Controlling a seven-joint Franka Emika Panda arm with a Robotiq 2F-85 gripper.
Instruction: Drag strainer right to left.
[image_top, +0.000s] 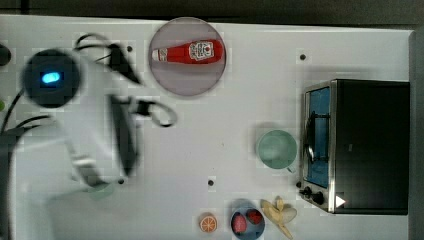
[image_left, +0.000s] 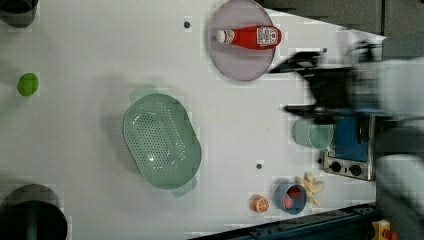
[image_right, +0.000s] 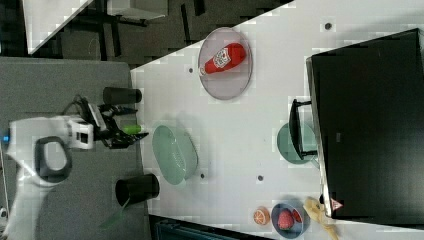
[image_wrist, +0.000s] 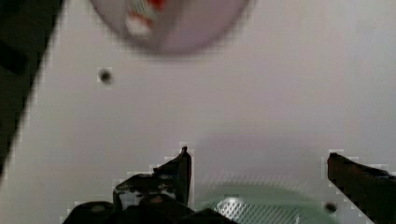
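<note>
Two fingers spread wide, that's the gripper (image_right: 125, 132), hanging off at the right view's far left of the plate (image_right: 225, 87), high above the table. The wrist view shows the gripper (image_wrist: 259, 186) gaping, nothing held, with a green rim peeking up between its fingers.

Next along, the strainer (image_right: 174, 154)! It sits flat on the white table (image_right: 240, 135), open side up, on the right view's left of the plate and lower in the picture, well apart from it. In the left view the strainer (image_left: 161, 141) is plain to see, dotted holes and all, with the plate (image_left: 243, 42) up toward the left view's right.

Now the worry. It looks like light plastic with a thin lip, so I reckon a shallow pinch could slip off the moment the pull starts, or lift one side and tip it rather than slide it. Coming down off-centre, a finger could land on the rim and shove it sideways.

And look at the neighbours: two black tumblers, one (image_right: 122, 95) on the plate's side of the strainer and one (image_right: 137, 189) on the far side from the plate, both near the edge. A crooked drag could clip either, or run the strainer off the table.

Further to the right view's right of the plate, the cup (image_right: 295, 144) and the oven (image_right: 370, 125) sit well clear; I see no danger there unless the pull goes the wrong way.
</note>
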